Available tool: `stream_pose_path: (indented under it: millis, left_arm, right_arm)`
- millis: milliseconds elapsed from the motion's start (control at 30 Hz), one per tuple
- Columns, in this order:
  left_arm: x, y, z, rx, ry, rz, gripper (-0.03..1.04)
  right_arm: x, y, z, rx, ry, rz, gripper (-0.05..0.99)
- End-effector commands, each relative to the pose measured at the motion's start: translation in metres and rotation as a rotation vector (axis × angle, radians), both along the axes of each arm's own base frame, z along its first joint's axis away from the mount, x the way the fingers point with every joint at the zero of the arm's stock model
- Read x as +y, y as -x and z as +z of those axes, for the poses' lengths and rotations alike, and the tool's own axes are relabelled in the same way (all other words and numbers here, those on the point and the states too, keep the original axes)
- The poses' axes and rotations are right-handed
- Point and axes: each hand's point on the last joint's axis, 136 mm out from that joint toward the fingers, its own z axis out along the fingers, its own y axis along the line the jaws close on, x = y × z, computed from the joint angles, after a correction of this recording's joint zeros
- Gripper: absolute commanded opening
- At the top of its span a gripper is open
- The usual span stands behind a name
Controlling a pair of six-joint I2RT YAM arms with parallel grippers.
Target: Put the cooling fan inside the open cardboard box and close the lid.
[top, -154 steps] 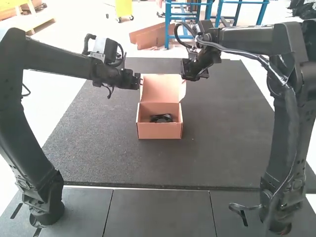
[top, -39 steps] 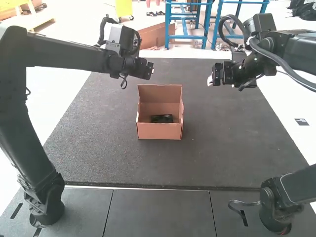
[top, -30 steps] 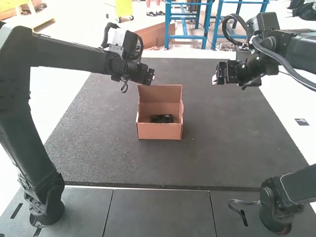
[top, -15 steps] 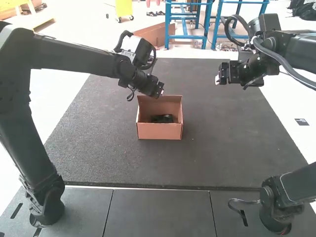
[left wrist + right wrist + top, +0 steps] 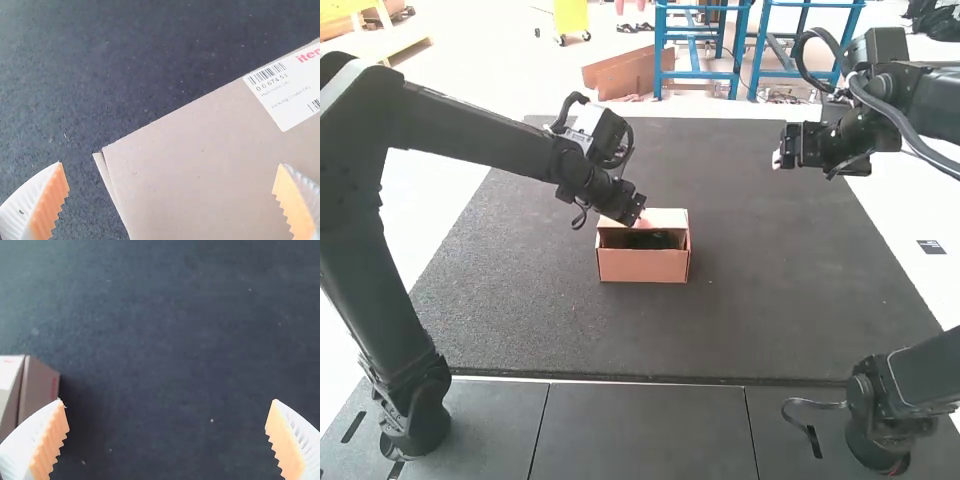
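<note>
We saw the black mat (image 5: 520,300) carrying the cardboard box (image 5: 643,262), its long side running across the high view, mouth upward. Its lid (image 5: 665,217), hinged at the far edge, leaned low over the opening, not yet flat. Our left gripper (image 5: 632,208) sat at the lid's left corner, fingers spread, grasping nothing. The right gripper (image 5: 788,158) hung released, well apart. The cooling fan (image 5: 645,238) lay inside, a dark shape; we couldn't tell its facing.

Cardboard box (image 5: 643,262) is set mid-mat (image 5: 770,280), lid (image 5: 662,217) tipped partly down over it. Left gripper (image 5: 632,208) is placed against the lid's far-left corner. Dark cooling fan (image 5: 645,238) is seen inside. Right gripper (image 5: 786,158) is held well apart, far right.
</note>
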Motion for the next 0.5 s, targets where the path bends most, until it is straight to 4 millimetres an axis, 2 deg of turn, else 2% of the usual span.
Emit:
stream_pose_path:
  millis: [0,267,467]
  left_arm:
    - [-0.002,-0.001,0.009,-0.038,0.004,-0.014,0.97]
    - [0.006,-0.001,-0.018,-0.027,-0.047,0.001,0.97]
    - [0.014,0.008,-0.041,-0.002,-0.099,0.006,0.97]
  right_arm:
    - [0.001,-0.006,0.017,-0.036,-0.037,0.008,0.9]
    - [0.006,-0.003,0.012,-0.016,-0.071,0.017,0.9]
    - [0.003,0.0,0.007,-0.004,-0.077,0.008,0.9]
